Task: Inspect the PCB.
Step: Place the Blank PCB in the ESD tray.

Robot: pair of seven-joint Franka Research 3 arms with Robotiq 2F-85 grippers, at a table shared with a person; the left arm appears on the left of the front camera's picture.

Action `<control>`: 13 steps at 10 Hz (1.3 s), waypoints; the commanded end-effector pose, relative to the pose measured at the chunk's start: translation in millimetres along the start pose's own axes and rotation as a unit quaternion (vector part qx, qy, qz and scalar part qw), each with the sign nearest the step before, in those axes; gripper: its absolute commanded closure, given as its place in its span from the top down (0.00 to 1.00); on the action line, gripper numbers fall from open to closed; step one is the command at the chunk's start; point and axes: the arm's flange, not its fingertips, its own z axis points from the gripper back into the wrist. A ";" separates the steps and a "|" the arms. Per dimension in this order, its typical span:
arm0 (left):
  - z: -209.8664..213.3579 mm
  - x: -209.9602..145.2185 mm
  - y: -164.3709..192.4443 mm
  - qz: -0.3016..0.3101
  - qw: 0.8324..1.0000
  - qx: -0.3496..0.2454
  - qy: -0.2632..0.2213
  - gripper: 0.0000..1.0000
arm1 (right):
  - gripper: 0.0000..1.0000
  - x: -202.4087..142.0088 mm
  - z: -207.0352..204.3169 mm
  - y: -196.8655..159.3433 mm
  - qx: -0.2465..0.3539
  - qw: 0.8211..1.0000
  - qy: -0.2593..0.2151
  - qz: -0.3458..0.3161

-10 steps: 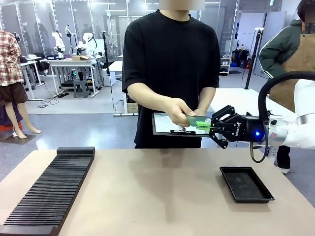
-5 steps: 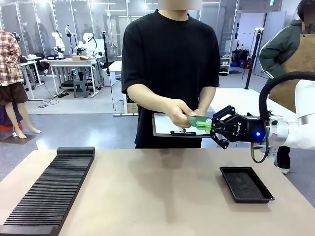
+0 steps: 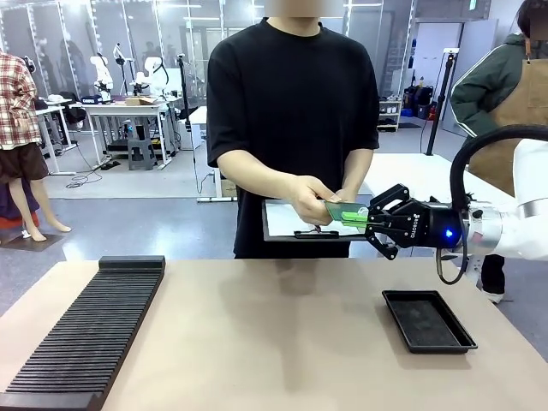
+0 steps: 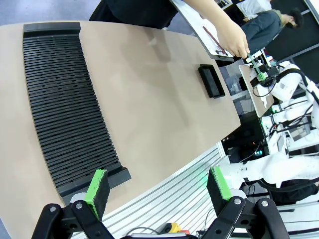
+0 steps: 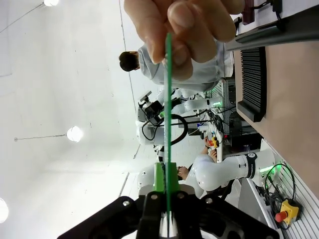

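A tan table (image 3: 274, 342) crosses a workshop room, with a black slotted rack (image 3: 90, 330) at its left end. The left gripper (image 4: 158, 185) hangs by the rack's near end, green pads spread wide and empty, well apart from the task's thing. Beyond the table's far edge, the person's hand (image 3: 310, 199) pinches one end of the PCB (image 3: 344, 212) above a clipboard (image 3: 287, 224). The board lies near level, its long axis running from that hand to the right gripper (image 3: 370, 218), which is clamped on the opposite end. A black tray (image 3: 428, 319) lies lower right. Both hold it, so I judge one must let go.
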 end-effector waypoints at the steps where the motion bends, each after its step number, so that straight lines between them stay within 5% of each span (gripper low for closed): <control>1: 3.6 2.1 -3.7 0.008 1.000 0.009 0.005 1.00 | 0.00 0.2 -1.8 1.5 0.000 1.000 0.002 0.002; 13: 3.6 2.1 -3.7 0.008 1.000 0.009 0.005 1.00 | 0.00 0.2 -1.8 1.5 0.000 1.000 0.002 0.002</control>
